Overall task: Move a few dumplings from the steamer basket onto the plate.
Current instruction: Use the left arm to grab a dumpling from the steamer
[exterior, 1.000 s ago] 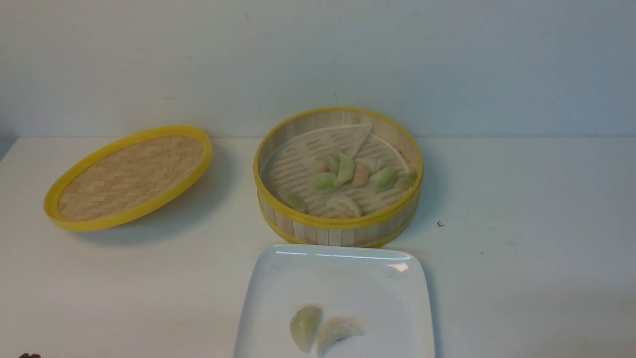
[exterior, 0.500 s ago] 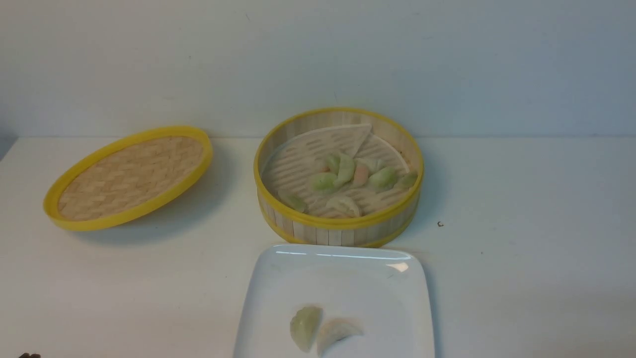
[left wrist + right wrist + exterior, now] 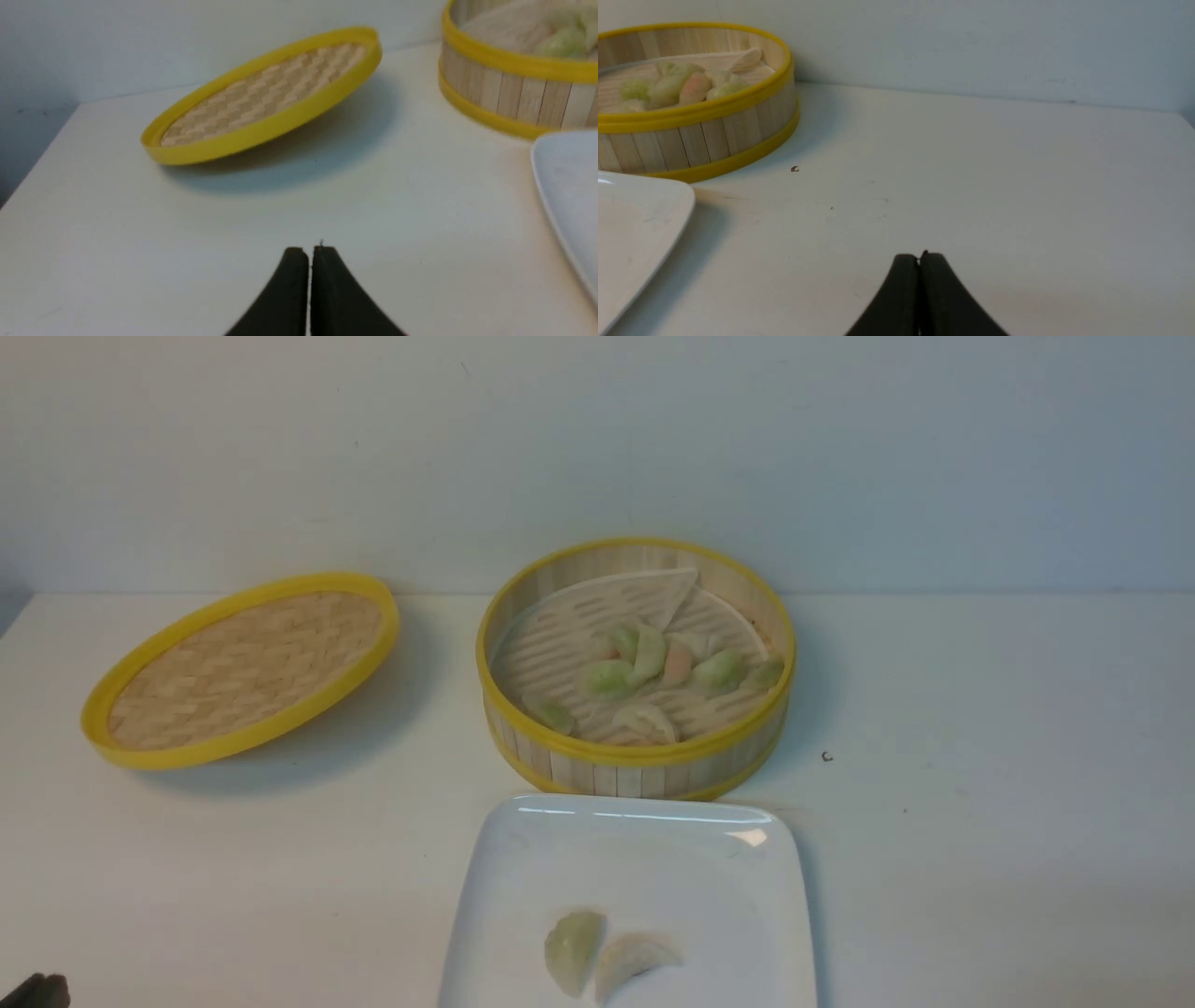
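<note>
The steamer basket (image 3: 635,761) stands at the table's middle, with several pale green and cream dumplings (image 3: 644,667) and a pinkish one (image 3: 679,660) on its liner. Just in front of it lies the white plate (image 3: 653,859), carrying two dumplings: a green one (image 3: 572,949) and a cream one (image 3: 633,961). My left gripper (image 3: 309,249) is shut and empty, low over bare table left of the plate (image 3: 567,196); only its dark tip (image 3: 37,992) shows in the front view's lower left corner. My right gripper (image 3: 920,255) is shut and empty over bare table right of the plate (image 3: 640,219) and basket (image 3: 700,135).
The flat woven lid (image 3: 243,667) with a yellow rim lies tilted at the left, behind my left gripper. A small dark speck (image 3: 826,757) sits on the table right of the basket. A wall closes the back of the table.
The left gripper's tip shows a little more in the front view's lower left corner. Nothing else has moved.
</note>
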Controlling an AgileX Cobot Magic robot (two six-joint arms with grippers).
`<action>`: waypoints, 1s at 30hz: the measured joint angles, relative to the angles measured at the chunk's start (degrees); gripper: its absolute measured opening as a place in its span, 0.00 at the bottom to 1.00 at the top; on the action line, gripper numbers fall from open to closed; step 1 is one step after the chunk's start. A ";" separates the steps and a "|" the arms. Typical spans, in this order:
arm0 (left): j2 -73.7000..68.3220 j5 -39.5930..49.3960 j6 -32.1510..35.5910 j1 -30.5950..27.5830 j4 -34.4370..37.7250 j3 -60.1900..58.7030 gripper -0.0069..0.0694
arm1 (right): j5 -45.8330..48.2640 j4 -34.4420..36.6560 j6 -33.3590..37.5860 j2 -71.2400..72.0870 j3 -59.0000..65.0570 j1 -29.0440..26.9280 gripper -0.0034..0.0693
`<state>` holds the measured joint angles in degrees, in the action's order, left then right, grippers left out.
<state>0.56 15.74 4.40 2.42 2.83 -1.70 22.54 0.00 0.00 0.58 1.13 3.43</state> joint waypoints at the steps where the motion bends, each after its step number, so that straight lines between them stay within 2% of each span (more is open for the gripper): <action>1: 0.00 -1.42 -1.23 0.00 1.64 0.00 0.08 | 0.00 0.00 0.00 0.00 0.00 0.00 0.03; 4: 0.00 -7.63 -8.06 0.00 11.24 0.00 0.08 | 0.00 0.00 0.00 0.00 0.00 0.00 0.03; 9: 0.00 -15.16 -10.94 0.00 19.13 0.00 0.08 | -1.18 1.53 -0.76 0.00 0.13 0.00 0.03; 14: 0.00 -24.17 -11.48 0.00 25.63 0.00 0.08 | -11.74 18.46 -8.00 0.00 0.56 0.00 0.03; 19: 0.00 -31.13 -13.54 0.00 26.88 1.05 0.08 | -21.91 34.02 -12.90 0.00 0.56 0.00 0.03; 22: -0.19 -29.78 -13.94 0.00 25.37 5.32 0.08 | -26.27 39.13 -13.33 0.00 0.56 0.00 0.03; 25: -4.44 -22.28 -13.94 0.00 21.89 14.92 0.08 | -31.18 42.10 -13.52 0.00 0.49 0.00 0.03; 28: -11.93 -10.34 -13.33 0.00 18.60 25.63 0.08 | -27.11 40.51 -12.78 0.00 -3.17 0.28 0.03; 30: -20.13 1.31 -11.63 0.00 17.28 34.48 0.08 | -19.93 36.53 -10.68 -0.88 -10.10 0.92 0.03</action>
<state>-19.57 17.05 -7.22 2.42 20.11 32.78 2.62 36.53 -10.68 -0.30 -8.97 4.34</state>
